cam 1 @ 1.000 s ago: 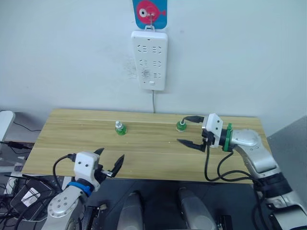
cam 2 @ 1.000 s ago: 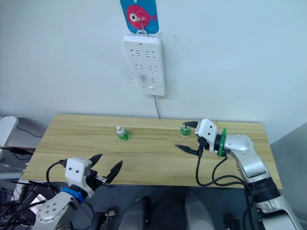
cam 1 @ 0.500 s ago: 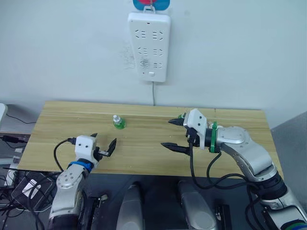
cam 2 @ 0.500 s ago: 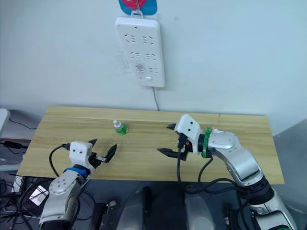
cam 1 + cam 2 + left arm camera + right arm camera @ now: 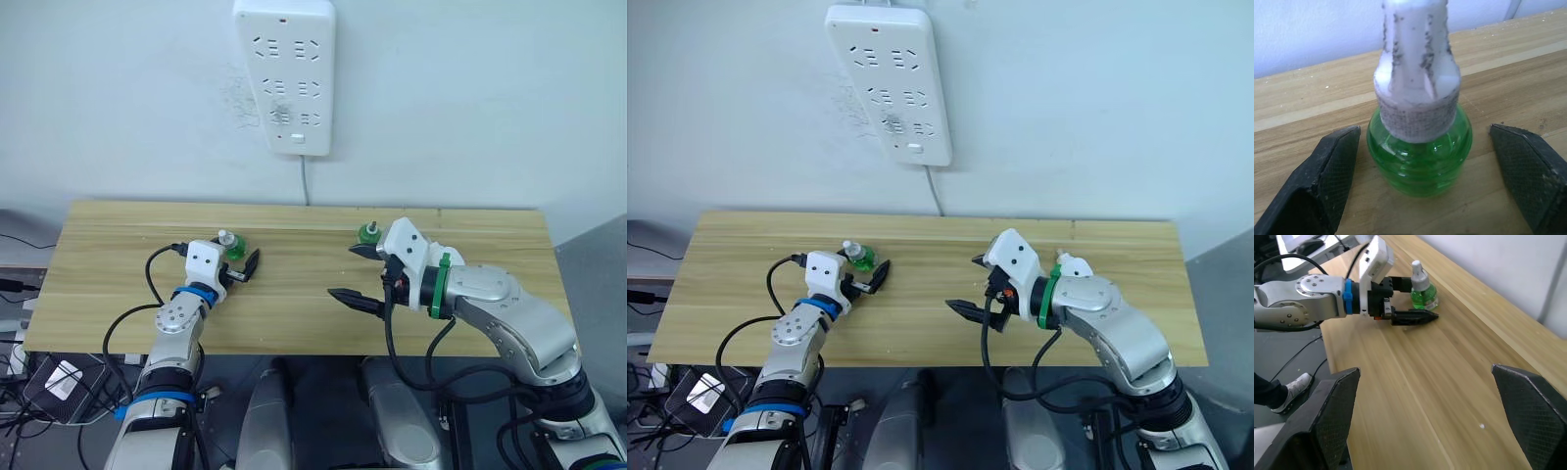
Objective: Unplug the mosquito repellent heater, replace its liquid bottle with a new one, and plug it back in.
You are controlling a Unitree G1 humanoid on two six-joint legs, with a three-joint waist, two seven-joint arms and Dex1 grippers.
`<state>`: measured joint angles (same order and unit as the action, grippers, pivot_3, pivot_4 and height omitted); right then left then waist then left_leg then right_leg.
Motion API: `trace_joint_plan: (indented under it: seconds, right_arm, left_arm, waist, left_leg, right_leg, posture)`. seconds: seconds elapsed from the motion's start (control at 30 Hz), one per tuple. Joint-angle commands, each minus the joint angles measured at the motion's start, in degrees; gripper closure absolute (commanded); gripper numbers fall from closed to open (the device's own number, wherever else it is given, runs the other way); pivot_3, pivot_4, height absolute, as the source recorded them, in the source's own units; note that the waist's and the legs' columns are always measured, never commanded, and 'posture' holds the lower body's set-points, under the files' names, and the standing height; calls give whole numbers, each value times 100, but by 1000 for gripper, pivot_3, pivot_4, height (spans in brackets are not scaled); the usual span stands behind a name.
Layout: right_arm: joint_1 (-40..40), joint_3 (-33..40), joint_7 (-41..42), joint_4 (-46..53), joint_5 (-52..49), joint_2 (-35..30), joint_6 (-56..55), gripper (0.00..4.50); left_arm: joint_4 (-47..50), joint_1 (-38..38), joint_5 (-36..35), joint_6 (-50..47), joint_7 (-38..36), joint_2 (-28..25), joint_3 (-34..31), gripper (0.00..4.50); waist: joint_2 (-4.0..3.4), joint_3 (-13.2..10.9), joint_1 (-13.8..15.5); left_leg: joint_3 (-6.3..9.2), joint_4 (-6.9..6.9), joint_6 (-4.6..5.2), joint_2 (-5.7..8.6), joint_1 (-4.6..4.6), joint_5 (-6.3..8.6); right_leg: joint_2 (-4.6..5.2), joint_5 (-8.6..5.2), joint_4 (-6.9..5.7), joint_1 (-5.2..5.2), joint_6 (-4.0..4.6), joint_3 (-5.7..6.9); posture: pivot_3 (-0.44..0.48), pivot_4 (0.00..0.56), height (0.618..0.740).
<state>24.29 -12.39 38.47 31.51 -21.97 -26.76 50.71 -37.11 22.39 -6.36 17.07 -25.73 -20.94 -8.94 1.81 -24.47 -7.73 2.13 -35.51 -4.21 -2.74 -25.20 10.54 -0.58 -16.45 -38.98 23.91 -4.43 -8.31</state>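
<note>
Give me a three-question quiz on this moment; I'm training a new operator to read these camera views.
1. True or false: the left claw is shut on the green bottle.
2. How many green bottles stand on the table? A) one B) two C) three
3. Fill in: the power strip hangs on the ____.

Key:
1. False: its fingers stand open on either side of the bottle, not touching it.
2. B: one at the left claw, the other bottle behind the right claw.
3. Wall.
</note>
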Motion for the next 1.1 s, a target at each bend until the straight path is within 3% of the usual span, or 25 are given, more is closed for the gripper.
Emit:
trace_joint_plan:
  seconds: [0.03,0.13,0.2,0.27,0.43,0.63,0.87,0.97,1.1]
  right_arm:
    - [-18,121,-19,249,-160,-38,-18,0]
    - [8,180,-24,195,-141,-82,-57,0]
    - [-11,220,-24,220,-143,-135,-46,0]
    - [-49,220,-16,216,-123,-183,-81,0]
    - [-138,239,83,493,-236,-307,-108,0]
    - [150,338,106,774,-988,42,123,0]
    - [484,-69,-413,198,-453,407,-243,0]
    - [554,-171,-450,74,-362,533,-391,0]
    - [568,-378,-530,-152,-117,683,-738,0]
  left_arm:
    - [6,-238,9,89,-50,63,64,859]
    - [-17,-235,44,164,22,61,51,1850]
    - [-91,-183,93,265,96,39,44,2263]
    - [-134,-189,144,380,114,28,76,2262]
    - [1073,-777,200,371,-376,-36,499,2262]
    - [3589,-984,-486,-1307,-1900,-619,1310,2262]
    - [4522,-353,-1377,-3039,-2874,-1155,1472,2262]
    - [4560,-113,-1544,-3403,-3117,-1253,1495,2262]
    - [4452,170,-1585,-3577,-3411,-1271,1582,2262]
  waist:
    - [2,-2,-39]
    - [2,-2,-65]
    - [3,-2,-67]
    - [3,-1,-68]
    - [10,11,-80]
    - [39,41,-48]
    - [93,234,-93]
    - [94,351,-94]
    - [95,485,-124]
  left_leg:
    - [-4,0,0,1,0,0]
    - [-31,3,-1,0,2,-1]
    - [-36,6,-1,0,3,-1]
    - [-44,11,-1,0,3,-1]
    - [-59,44,-3,1,10,-2]
    - [-40,63,-19,-1,8,-10]
    - [-34,60,-25,4,-19,-15]
    - [-4,53,-45,6,-84,-27]
    - [21,55,-47,4,-99,-28]
  right_leg:
    - [1,0,0,1,0,-4]
    - [1,3,0,12,-4,-30]
    - [1,5,0,15,-9,-35]
    - [2,6,4,17,-10,-41]
    - [10,13,17,23,-23,-48]
    - [9,14,15,31,-22,-29]
    - [13,15,17,50,-21,-16]
    - [13,32,0,111,7,13]
    - [13,39,0,118,18,46]
  posture:
    - [-296,528,733]
    - [-293,510,733]
    - [-293,506,733]
    - [-301,492,733]
    - [-270,442,733]
    - [-224,357,733]
    - [-220,272,733]
    - [-226,252,733]
    - [-234,217,733]
